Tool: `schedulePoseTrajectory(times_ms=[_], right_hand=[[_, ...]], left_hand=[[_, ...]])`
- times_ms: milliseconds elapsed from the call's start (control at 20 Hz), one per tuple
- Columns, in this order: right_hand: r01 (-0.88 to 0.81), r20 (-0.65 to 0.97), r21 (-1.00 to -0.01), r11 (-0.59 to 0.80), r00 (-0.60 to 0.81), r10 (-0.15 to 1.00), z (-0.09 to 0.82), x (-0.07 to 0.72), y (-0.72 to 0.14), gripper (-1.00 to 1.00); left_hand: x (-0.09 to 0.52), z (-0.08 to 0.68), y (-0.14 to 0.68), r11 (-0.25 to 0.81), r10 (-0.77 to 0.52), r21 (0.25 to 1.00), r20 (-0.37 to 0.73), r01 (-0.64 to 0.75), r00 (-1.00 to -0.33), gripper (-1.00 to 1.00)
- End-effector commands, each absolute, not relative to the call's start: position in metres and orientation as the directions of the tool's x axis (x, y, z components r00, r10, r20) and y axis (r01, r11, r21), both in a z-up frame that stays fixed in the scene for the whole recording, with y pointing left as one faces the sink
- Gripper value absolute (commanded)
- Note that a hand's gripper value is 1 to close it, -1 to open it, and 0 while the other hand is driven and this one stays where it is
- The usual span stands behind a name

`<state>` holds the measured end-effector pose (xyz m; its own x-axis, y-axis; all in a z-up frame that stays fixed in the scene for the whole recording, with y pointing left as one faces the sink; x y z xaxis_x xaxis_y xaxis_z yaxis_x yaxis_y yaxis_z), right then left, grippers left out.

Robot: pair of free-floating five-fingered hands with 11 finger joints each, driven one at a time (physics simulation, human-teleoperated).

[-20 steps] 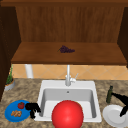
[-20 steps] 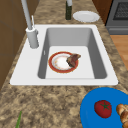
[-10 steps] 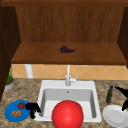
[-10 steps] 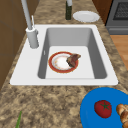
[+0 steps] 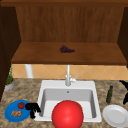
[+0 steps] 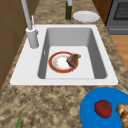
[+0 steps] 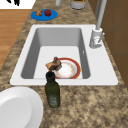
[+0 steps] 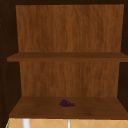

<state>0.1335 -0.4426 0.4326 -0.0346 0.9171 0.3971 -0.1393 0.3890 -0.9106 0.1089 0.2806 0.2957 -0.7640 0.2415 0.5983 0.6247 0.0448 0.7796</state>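
Left hand: fingers curled downward, holding nothing, at the blue plate's right edge.
Tomato: on that plate, just left of the fingers.
Right hand: aloft near the bottle; finger state unclear.

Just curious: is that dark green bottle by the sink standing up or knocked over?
Upright. The green bottle stands on the counter beside the white plate, neck pointing up.
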Motion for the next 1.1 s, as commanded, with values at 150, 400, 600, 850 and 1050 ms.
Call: schedulePoseTrajectory(times_ms=[150, 400, 600, 850, 1050], right_hand=[[-0.218, 0.326, -0.919, 0.327, 0.043, 0.944, 0.441, 0.138, -0.411, -1.00], [-0.266, 0.289, -0.915, 0.304, 0.094, 0.953, 0.445, 0.142, -0.388, -1.00], [-0.322, 0.240, -0.910, 0.262, 0.105, 0.965, 0.453, 0.150, -0.371, -1.00], [-0.367, 0.211, -0.900, 0.234, 0.103, 0.972, 0.469, 0.165, -0.352, -1.00], [-0.415, 0.150, -0.891, 0.182, 0.108, 0.983, 0.472, 0.174, -0.341, -1.00]], left_hand=[[0.109, 0.296, 0.281, 0.045, 0.242, 0.780, 0.598, 0.625, -0.764, 0.00], [0.109, 0.296, 0.281, 0.045, 0.242, 0.780, 0.598, 0.625, -0.764, 0.00], [0.109, 0.296, 0.281, 0.045, 0.242, 0.780, 0.598, 0.625, -0.764, 0.00], [0.109, 0.296, 0.281, 0.045, 0.242, 0.780, 0.598, 0.625, -0.764, 0.00], [0.109, 0.296, 0.281, 0.045, 0.242, 0.780, 0.598, 0.625, -0.764, 0.00]])
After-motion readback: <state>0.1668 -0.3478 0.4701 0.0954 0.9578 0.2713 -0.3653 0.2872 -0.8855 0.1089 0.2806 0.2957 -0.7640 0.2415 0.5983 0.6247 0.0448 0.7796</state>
